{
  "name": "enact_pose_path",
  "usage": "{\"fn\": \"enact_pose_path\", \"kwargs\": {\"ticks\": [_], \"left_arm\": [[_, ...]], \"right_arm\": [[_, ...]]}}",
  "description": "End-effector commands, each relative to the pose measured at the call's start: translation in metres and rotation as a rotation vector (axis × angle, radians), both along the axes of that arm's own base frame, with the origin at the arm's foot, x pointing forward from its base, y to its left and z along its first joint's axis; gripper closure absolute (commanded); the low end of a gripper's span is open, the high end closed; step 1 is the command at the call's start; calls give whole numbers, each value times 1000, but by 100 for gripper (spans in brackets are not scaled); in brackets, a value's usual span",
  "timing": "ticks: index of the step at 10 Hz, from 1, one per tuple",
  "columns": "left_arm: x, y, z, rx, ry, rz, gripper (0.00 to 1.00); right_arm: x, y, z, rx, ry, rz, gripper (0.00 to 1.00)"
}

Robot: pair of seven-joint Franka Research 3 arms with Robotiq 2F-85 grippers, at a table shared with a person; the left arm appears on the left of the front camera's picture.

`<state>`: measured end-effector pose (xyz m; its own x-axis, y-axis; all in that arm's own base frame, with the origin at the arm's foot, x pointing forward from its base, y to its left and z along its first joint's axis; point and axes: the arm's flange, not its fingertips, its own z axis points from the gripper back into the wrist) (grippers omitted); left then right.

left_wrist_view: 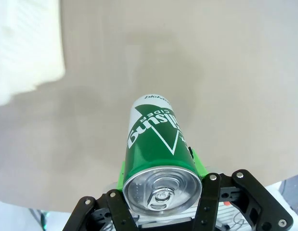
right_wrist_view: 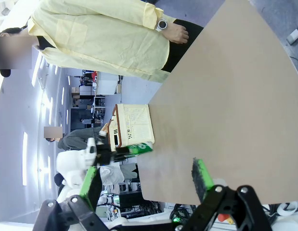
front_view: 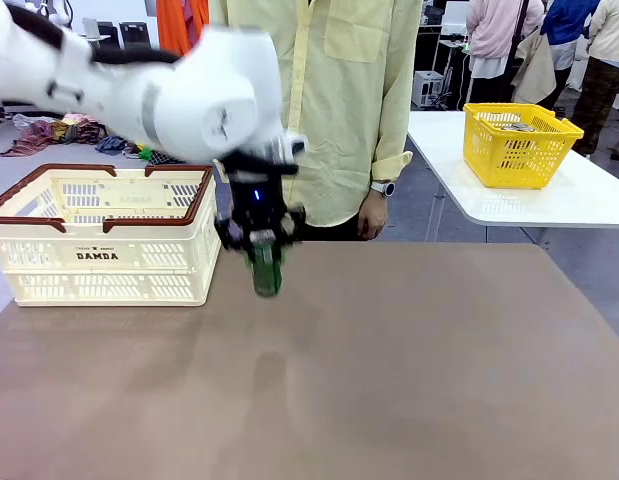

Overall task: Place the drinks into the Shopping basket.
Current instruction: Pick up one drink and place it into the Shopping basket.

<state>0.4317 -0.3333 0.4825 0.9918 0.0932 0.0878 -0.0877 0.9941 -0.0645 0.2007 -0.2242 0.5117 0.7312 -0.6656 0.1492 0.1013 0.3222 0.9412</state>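
In the front view the left gripper (front_view: 261, 248), centre-left of frame, is clamped on a green drink can (front_view: 267, 274), which sits between its fingers and juts out below them; the can stands upright, long axis vertical; in the left wrist view its silver top faces the camera, base toward the brown table (front_view: 409, 360); the DAMDA shopping basket (front_view: 99, 235) lies just left of the can, with open tabletop to the right and below; the right gripper (right_wrist_view: 145, 179) stands spread wide.
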Motion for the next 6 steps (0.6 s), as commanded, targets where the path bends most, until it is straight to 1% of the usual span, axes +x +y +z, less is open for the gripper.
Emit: {"fn": "enact_pose_path", "kwargs": {"ticks": [1,2,3,4,5,6], "left_arm": [[37,31,71,33,-82,52,100],[51,56,101,42,-137,83,100],[63,86,125,28,-159,120,100],[73,119,141,0,-196,163,100],[79,152,150,-46,-216,197,100],[82,180,152,-61,-235,234,100]], "right_arm": [[0,0,2,3,-22,6,0],[0,0,2,3,-22,6,0],[0,0,2,3,-22,6,0],[0,0,2,3,-22,6,0],[0,0,2,3,-22,6,0],[0,0,2,3,-22,6,0]]}}
